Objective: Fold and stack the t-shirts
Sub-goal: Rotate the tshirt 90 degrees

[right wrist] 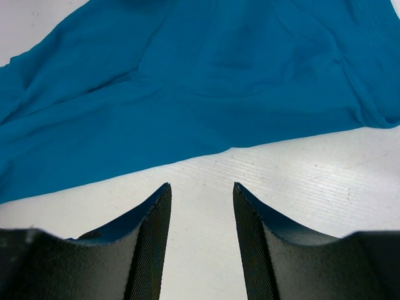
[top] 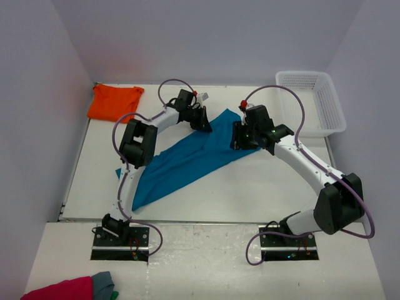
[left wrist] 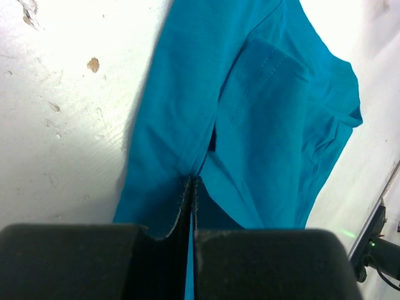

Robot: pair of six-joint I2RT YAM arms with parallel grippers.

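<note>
At the far end of the teal-blue cotton t-shirt, which lies diagonally on the white counter, the left fingers are clamped on a fold. The right fingers stand apart, just short of its edge. Risk: a one-sided pull would bunch the cloth.

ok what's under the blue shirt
The shirt lies on the white table, which shows bare beside it; anything beneath the cloth is covered. The left hand is shut on a fold of it; the right hand is open over bare table at its edge.
</note>
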